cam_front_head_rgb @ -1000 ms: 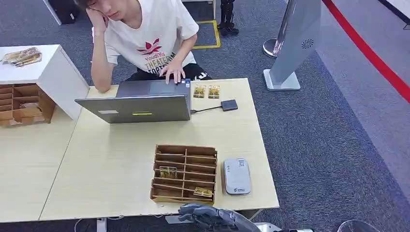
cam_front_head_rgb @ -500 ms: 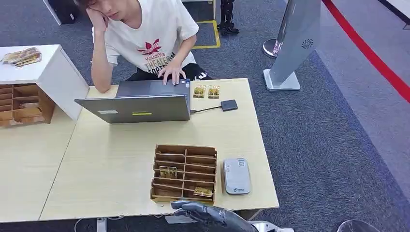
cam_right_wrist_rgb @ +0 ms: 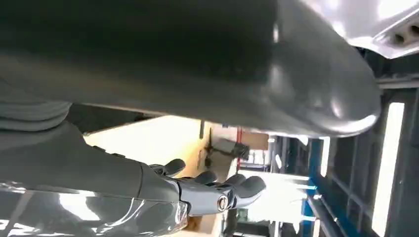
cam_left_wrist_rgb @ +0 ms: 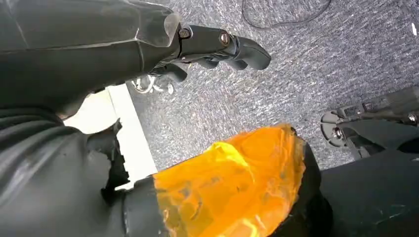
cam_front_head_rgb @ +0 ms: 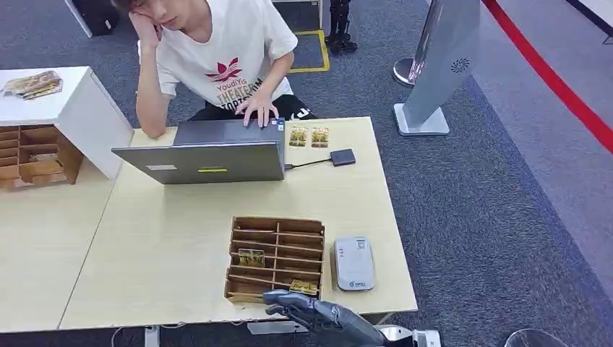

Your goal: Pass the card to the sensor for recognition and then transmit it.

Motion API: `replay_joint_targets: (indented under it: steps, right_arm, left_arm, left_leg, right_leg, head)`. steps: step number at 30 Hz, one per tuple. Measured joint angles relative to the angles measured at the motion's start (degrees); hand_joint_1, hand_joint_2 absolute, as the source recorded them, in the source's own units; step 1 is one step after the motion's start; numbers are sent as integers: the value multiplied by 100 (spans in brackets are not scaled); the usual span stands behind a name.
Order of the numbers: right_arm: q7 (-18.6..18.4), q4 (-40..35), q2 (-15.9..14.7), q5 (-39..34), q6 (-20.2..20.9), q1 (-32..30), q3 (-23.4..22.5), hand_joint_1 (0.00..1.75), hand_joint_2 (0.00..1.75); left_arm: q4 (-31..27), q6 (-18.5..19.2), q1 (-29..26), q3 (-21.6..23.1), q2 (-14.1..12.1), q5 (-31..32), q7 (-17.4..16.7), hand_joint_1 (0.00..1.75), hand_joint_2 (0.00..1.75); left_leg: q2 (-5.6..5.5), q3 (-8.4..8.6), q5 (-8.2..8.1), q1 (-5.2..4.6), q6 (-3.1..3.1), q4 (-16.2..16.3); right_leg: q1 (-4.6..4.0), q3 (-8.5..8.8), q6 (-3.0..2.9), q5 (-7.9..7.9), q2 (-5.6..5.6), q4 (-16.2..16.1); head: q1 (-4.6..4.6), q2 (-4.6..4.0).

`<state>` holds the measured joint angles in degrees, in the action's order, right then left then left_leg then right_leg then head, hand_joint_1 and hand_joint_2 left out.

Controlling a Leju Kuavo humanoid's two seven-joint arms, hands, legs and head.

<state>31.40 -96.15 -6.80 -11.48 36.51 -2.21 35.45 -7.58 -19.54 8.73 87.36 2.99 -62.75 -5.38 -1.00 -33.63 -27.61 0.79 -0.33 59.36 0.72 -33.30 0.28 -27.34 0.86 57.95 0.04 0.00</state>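
Note:
A wooden slotted card holder (cam_front_head_rgb: 277,225) stands near the table's front edge. One patterned card (cam_front_head_rgb: 251,256) sits in a middle slot and another card (cam_front_head_rgb: 303,287) in the front right slot. The grey sensor (cam_front_head_rgb: 354,263) lies flat just right of the holder. My right hand (cam_front_head_rgb: 316,315) comes up from below at the table's front edge, fingers spread, holding nothing, its fingertips (cam_front_head_rgb: 278,297) close to the holder's front wall and just short of the front card. The right wrist view has the same hand (cam_right_wrist_rgb: 217,190) with fingers apart. My left hand (cam_left_wrist_rgb: 217,44) hangs over the carpet and holds nothing.
A person sits at the far side with one hand on an open laptop (cam_front_head_rgb: 209,153). Two more cards (cam_front_head_rgb: 309,136) and a small dark adapter (cam_front_head_rgb: 343,157) lie beside it. A second wooden holder (cam_front_head_rgb: 32,155) and a white box (cam_front_head_rgb: 79,108) stand at the left. The light table (cam_front_head_rgb: 166,246) is bare left of the holder.
My right hand has moved forward at the table edge toward the holder's front right slot. The cards, sensor and person are as before.

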Motion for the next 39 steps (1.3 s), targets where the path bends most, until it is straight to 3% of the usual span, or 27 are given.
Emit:
replay_joint_targets:
  steps: [2, 5, 8, 12, 15, 17, 19, 20, 23, 25, 27, 28, 31, 32, 35, 39]
  right_arm:
    - [-377, 9, -4, 345, -314, 12, -9, 0, 0]
    - [-241, 72, -22, 298, -149, 69, -4, 0, 0]
    - [-458, 149, -22, 528, -489, 95, 20, 0, 0]
    - [-68, 208, -24, -76, 30, 124, 33, 0, 0]
    - [-92, 205, -24, -104, 28, 123, 35, 0, 0]
    - [-442, 216, -26, 260, -369, 128, 22, 0, 0]
    - [-920, 344, -26, 830, -1115, 179, 26, 0, 0]
    - [-846, 415, -35, 748, -1308, 178, 28, 0, 0]
    - [-383, 439, -44, 329, -665, 226, 94, 0, 0]
    - [-642, 444, -46, 629, -944, 223, 131, 0, 0]
    - [-1132, 502, -61, 1131, -1586, 244, 131, 0, 0]
    - [-1142, 544, -70, 1107, -1616, 251, 131, 0, 0]
    - [-590, 577, -81, 516, -957, 257, 144, 0, 0]
    - [-523, 573, -81, 504, -936, 254, 151, 0, 0]
    - [-867, 575, -90, 768, -1325, 234, 149, 0, 0]
    - [-845, 610, -92, 394, -1072, 214, 129, 0, 0]
  left_arm:
    - [0, -9, 2, 0, -4, -33, -2, 0, 0]
    - [0, 0, -3, 0, -7, -26, -2, 0, 0]
    - [0, -9, 7, 0, -13, -44, -33, 0, 0]
    - [0, 18, 5, 4, -20, -4, -33, 0, 0]
    - [0, 35, 4, 4, -22, 0, -33, 0, 0]
    - [0, -2, 1, 4, -24, -67, -35, 0, 0]
    - [0, -90, -23, 2, -22, -151, -35, 0, 0]
    - [0, -87, -34, 2, -22, -151, -33, 0, 0]
    - [0, -41, -47, 4, -31, -98, -33, 0, 0]
    - [0, -37, -49, 4, -33, -112, -48, 0, 0]
    - [0, -96, -53, 2, -33, -186, -52, 0, 0]
    - [0, -114, -59, 2, -33, -199, -50, 0, 0]
    - [0, -63, -66, 2, -37, -149, -31, 0, 0]
    - [0, -52, -65, 2, -39, -140, -31, 0, 0]
    - [0, -70, -66, 2, -44, -168, -48, 0, 0]
    - [0, -74, -71, 2, -50, -170, -48, 0, 0]
  left_leg:
    - [2, 0, 0, 0, 0, 0]
    - [0, 0, 0, 0, 0, 0]
    - [0, 0, 0, 0, 0, 0]
    - [0, 0, 0, 0, 0, 0]
    - [1, 0, 0, 0, 0, 0]
    - [1, -1, 0, 0, 0, 0]
    - [2, 0, 0, 0, 0, 0]
    - [-3, -3, 0, -1, 1, 0]
    - [-1, 0, 1, -1, 0, 0]
    - [-1, 0, 0, 0, 0, 0]
    - [0, -1, 0, 0, 0, 0]
    - [-1, -1, 0, 0, 0, 0]
    - [-1, -1, 1, -1, 0, 1]
    - [-1, 0, 0, -1, 0, 1]
    - [0, -1, 0, 0, 0, 1]
    - [0, -1, 0, 0, 0, 1]
  right_leg:
    - [0, 0, 0, 0, 2, 0]
    - [0, 0, 0, 0, 0, 0]
    - [0, 1, 0, 0, -1, 0]
    - [0, 1, 0, 0, -2, 0]
    - [0, 1, 0, 0, -1, 0]
    - [0, 1, 0, 0, -1, 0]
    - [0, 0, 0, 0, 0, 0]
    - [0, 0, 0, 0, -4, 0]
    - [0, 0, 0, 0, -2, 0]
    - [0, 0, 0, 0, -3, 0]
    - [0, 0, 0, 0, -2, 0]
    - [0, 0, 0, 0, -3, 0]
    - [0, 0, 0, 0, -3, 0]
    - [0, 0, 0, 0, -3, 0]
    - [0, 0, 0, 0, -2, 0]
    - [0, 0, 0, 0, -2, 0]
  head:
    - [0, 0]
    - [-2, 0]
    - [0, 0]
    - [0, 0]
    - [0, 0]
    - [0, 0]
    - [-2, 0]
    - [2, 0]
    - [-2, 0]
    - [0, 0]
    - [-2, 0]
    - [2, 0]
    - [0, 0]
    - [0, 0]
    - [0, 0]
    - [0, 0]
